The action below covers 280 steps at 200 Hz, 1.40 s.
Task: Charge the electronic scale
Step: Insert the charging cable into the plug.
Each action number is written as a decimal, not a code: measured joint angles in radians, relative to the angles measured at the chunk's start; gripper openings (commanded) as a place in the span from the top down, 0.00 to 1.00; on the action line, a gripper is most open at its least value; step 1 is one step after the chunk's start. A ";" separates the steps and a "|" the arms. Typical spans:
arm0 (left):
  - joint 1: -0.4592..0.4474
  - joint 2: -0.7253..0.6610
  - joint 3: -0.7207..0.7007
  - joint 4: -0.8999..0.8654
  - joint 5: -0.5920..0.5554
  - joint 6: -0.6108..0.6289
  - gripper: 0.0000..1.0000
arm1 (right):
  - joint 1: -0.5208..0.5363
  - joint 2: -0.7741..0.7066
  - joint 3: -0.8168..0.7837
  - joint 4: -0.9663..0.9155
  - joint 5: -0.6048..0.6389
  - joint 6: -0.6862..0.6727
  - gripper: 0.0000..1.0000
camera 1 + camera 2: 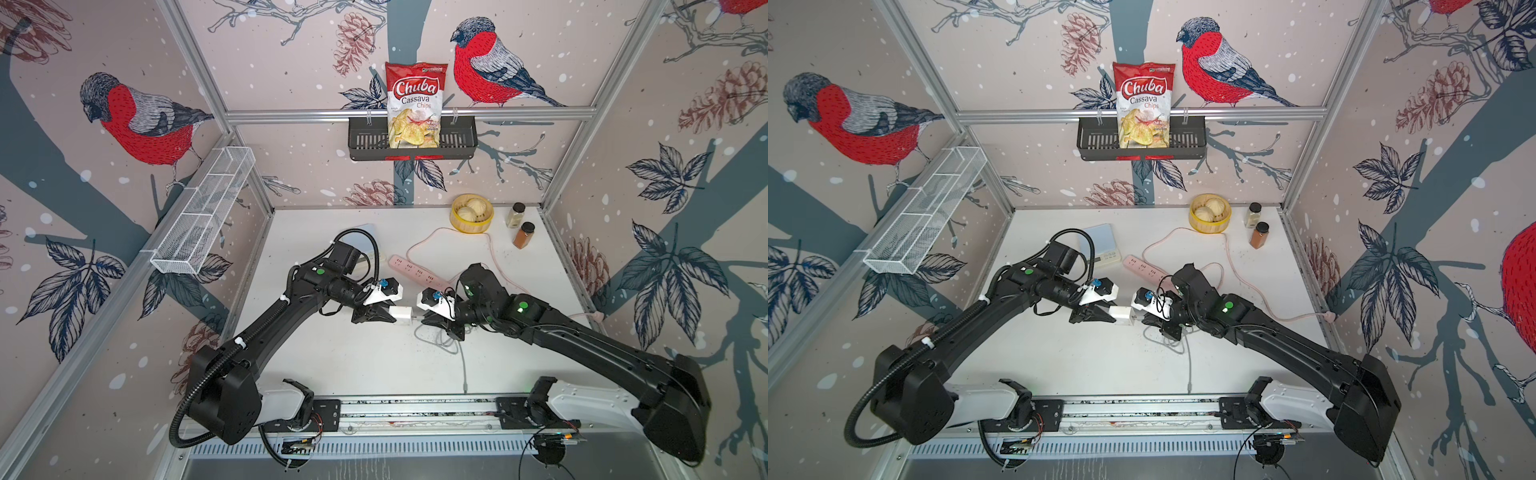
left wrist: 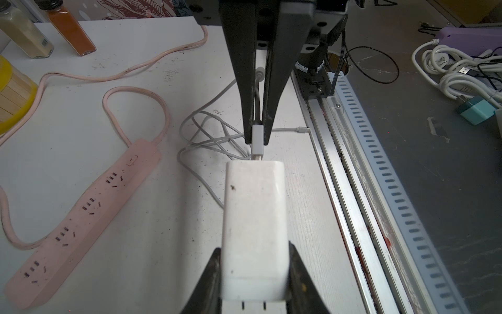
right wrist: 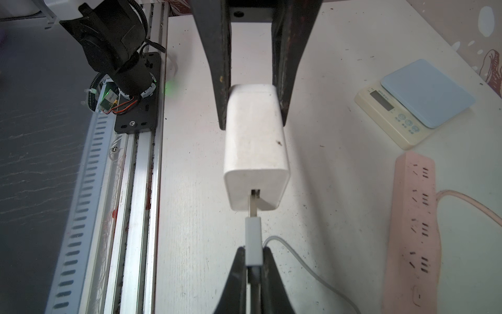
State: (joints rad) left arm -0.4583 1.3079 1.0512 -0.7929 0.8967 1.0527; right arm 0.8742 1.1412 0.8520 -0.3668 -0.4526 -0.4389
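Left end effector (image 2: 254,250) clamps charger (image 2: 254,212), right end effector (image 3: 253,254) pinches plug (image 3: 253,233); scale (image 1: 1100,236) seemingly half-hidden.

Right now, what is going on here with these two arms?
The left gripper holds a white charger. The right gripper pinches the USB plug and has its metal tip at the charger's port, with some metal showing. The scale sits untouched at the back, and the pink strip lies beside it with nothing plugged in.
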 measured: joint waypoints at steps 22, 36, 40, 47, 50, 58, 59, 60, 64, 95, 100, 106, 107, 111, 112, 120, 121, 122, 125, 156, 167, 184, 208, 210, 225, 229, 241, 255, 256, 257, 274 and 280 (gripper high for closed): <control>0.000 -0.017 -0.010 0.014 0.009 -0.008 1.00 | -0.005 -0.004 -0.001 0.006 -0.009 0.006 1.00; 0.000 -0.032 -0.023 0.031 0.010 -0.013 1.00 | -0.004 -0.009 -0.005 0.014 -0.015 0.020 1.00; 0.000 -0.037 -0.027 0.036 0.011 -0.023 1.00 | -0.004 -0.011 -0.006 0.016 -0.017 0.021 1.00; 0.000 -0.044 -0.034 0.048 0.011 -0.032 1.00 | -0.004 -0.016 -0.009 0.022 -0.018 0.024 1.00; 0.000 -0.047 -0.037 0.051 0.011 -0.034 1.00 | -0.004 -0.017 -0.010 0.024 -0.019 0.026 1.00; 0.000 -0.052 -0.042 0.058 0.012 -0.036 1.00 | -0.004 -0.021 -0.012 0.031 -0.021 0.028 1.00; 0.000 -0.052 -0.043 0.058 0.012 -0.037 1.00 | -0.004 -0.022 -0.013 0.032 -0.022 0.029 1.00; 0.000 -0.053 -0.043 0.059 0.012 -0.037 1.00 | -0.004 -0.023 -0.013 0.032 -0.022 0.030 1.00; 0.000 -0.053 -0.045 0.060 0.012 -0.041 1.00 | -0.004 -0.024 -0.013 0.035 -0.023 0.032 1.00; -0.002 -0.053 -0.049 0.072 0.025 -0.060 1.00 | -0.002 -0.024 -0.014 0.053 -0.030 0.047 1.00; -0.002 -0.053 -0.050 0.073 0.025 -0.059 1.00 | -0.002 -0.023 -0.014 0.054 -0.031 0.047 1.00; -0.002 -0.053 -0.050 0.073 0.026 -0.060 1.00 | -0.001 -0.021 -0.014 0.056 -0.031 0.049 1.00; -0.002 -0.054 -0.050 0.073 0.026 -0.060 1.00 | -0.001 -0.021 -0.014 0.057 -0.031 0.049 1.00; -0.002 -0.055 -0.050 0.073 0.026 -0.060 1.00 | 0.000 -0.020 -0.014 0.058 -0.032 0.049 1.00; -0.002 -0.055 -0.050 0.073 0.026 -0.060 1.00 | 0.000 -0.020 -0.014 0.059 -0.032 0.049 1.00; -0.002 -0.056 -0.050 0.073 0.025 -0.060 1.00 | 0.001 -0.017 -0.014 0.060 -0.033 0.049 1.00; -0.002 -0.057 -0.050 0.073 0.025 -0.060 1.00 | 0.001 -0.017 -0.014 0.060 -0.033 0.049 1.00; -0.002 -0.057 -0.050 0.073 0.025 -0.060 1.00 | 0.001 -0.016 -0.014 0.060 -0.033 0.049 1.00; -0.002 -0.058 -0.050 0.073 0.025 -0.060 1.00 | 0.001 -0.016 -0.014 0.061 -0.034 0.050 1.00; -0.002 -0.062 -0.050 0.072 0.024 -0.064 1.00 | 0.005 -0.009 -0.014 0.064 -0.036 0.053 1.00; -0.003 -0.064 -0.050 0.072 0.024 -0.078 1.00 | 0.005 -0.007 -0.014 0.066 -0.037 0.054 1.00; -0.003 -0.069 -0.059 0.080 0.026 -0.088 1.00 | 0.006 -0.004 -0.016 0.069 -0.038 0.064 1.00; -0.006 -0.075 -0.086 0.102 0.033 -0.112 1.00 | 0.006 -0.005 -0.035 0.086 -0.049 0.077 1.00; -0.006 -0.076 -0.088 0.104 0.035 -0.114 1.00 | 0.006 -0.006 -0.038 0.090 -0.052 0.078 1.00; -0.011 -0.082 -0.100 0.129 0.053 -0.134 1.00 | 0.006 -0.010 -0.050 0.119 -0.068 0.094 1.00; -0.011 -0.083 -0.102 0.132 0.055 -0.137 1.00 | 0.006 -0.011 -0.053 0.125 -0.069 0.099 1.00; -0.011 -0.088 -0.109 0.148 0.060 -0.144 1.00 | 0.002 -0.017 -0.064 0.144 -0.075 0.106 1.00; -0.011 -0.092 -0.114 0.163 0.069 -0.164 1.00 | -0.003 -0.026 -0.080 0.167 -0.082 0.124 1.00; -0.011 -0.092 -0.114 0.163 0.069 -0.165 1.00 | -0.004 -0.027 -0.081 0.171 -0.082 0.124 1.00; -0.011 -0.093 -0.114 0.166 0.069 -0.166 1.00 | -0.004 -0.028 -0.082 0.172 -0.082 0.124 1.00; -0.011 -0.102 -0.124 0.194 0.071 -0.189 1.00 | -0.011 -0.039 -0.095 0.194 -0.086 0.135 1.00; -0.011 -0.107 -0.128 0.204 0.071 -0.192 0.92 | -0.013 -0.042 -0.098 0.201 -0.088 0.140 1.00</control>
State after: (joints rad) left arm -0.4694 1.2007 0.9230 -0.5884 0.9676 0.8612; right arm 0.8608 1.0988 0.7544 -0.1658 -0.5404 -0.2985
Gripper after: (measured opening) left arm 0.302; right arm 0.109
